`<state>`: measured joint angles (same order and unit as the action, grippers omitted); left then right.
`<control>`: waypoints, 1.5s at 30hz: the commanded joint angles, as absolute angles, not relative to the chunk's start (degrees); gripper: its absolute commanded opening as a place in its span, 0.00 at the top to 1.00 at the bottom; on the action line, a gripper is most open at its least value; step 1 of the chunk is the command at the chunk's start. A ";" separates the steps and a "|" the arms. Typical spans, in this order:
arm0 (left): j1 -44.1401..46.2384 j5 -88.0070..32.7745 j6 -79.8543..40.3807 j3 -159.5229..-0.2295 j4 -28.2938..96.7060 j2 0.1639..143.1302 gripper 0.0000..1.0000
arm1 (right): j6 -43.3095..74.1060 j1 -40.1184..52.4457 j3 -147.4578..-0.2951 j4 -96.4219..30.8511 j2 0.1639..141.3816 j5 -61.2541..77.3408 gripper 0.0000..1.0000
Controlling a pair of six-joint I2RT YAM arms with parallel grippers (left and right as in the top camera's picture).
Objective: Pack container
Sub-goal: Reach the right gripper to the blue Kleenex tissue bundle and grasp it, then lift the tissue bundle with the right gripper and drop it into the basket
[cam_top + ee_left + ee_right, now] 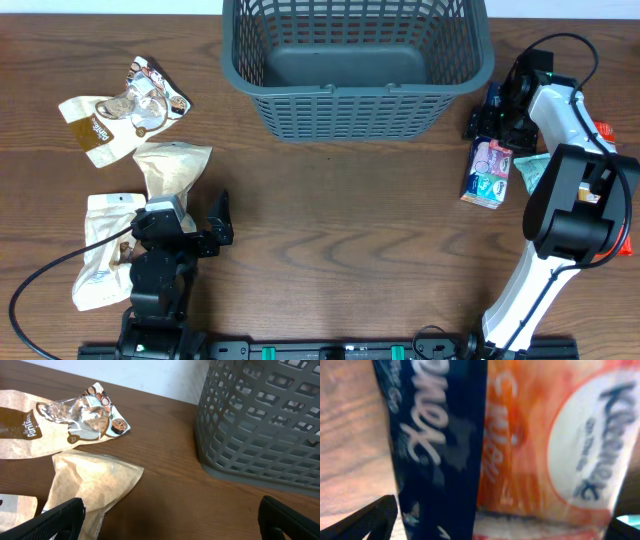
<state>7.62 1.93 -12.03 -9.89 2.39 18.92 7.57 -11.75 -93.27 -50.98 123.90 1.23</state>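
Note:
The dark grey lattice container [330, 88] stands at the back middle of the table and looks empty; its corner shows in the left wrist view [260, 435]. My left gripper [222, 222] is open and empty raised over the table [170, 525], just right of a tan paper pouch [172, 165] [95, 480]. My right gripper [490, 115] is down at the container's right side. Its fingers [502, 525] are spread wide around a dark blue and orange Kleenex multipack [535, 435], which fills the right wrist view.
A clear foil snack packet [150, 100] [85, 415] and a cream pouch [95, 130] [20, 435] lie at far left. Another white pouch [105, 250] lies beside the left arm. The pink-and-blue end of the Kleenex multipack and a teal pack [530, 170] lie by the right arm.

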 commanded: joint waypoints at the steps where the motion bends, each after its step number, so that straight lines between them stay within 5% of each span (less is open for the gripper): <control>1: 7.79 2.66 -12.10 -11.22 2.13 19.09 0.01 | 8.54 -11.42 -93.95 -50.39 124.49 0.40 0.14; 3: 7.79 2.66 -12.12 -11.22 2.13 19.09 0.01 | 8.54 -11.44 -93.95 -50.28 124.51 0.38 0.24; 12: 7.79 2.63 -12.12 -11.22 2.13 19.09 0.01 | 8.54 -11.60 -92.27 -49.21 125.19 0.40 0.34; 14: 7.79 2.63 -12.12 -11.22 2.13 19.09 0.01 | 8.54 -11.60 -92.03 -49.30 125.43 0.40 0.45; 20: 7.79 2.63 -12.12 -11.22 2.13 19.09 0.01 | 8.54 -11.62 -92.03 -49.45 125.49 0.43 0.98; 38: 7.79 2.61 -12.12 -11.22 2.57 19.09 0.01 | 8.43 -16.82 -109.25 -53.52 107.00 0.21 0.99; 45: 7.79 2.61 -12.12 -11.22 2.55 19.09 0.01 | -0.75 -14.79 -114.87 -51.77 95.00 1.15 0.99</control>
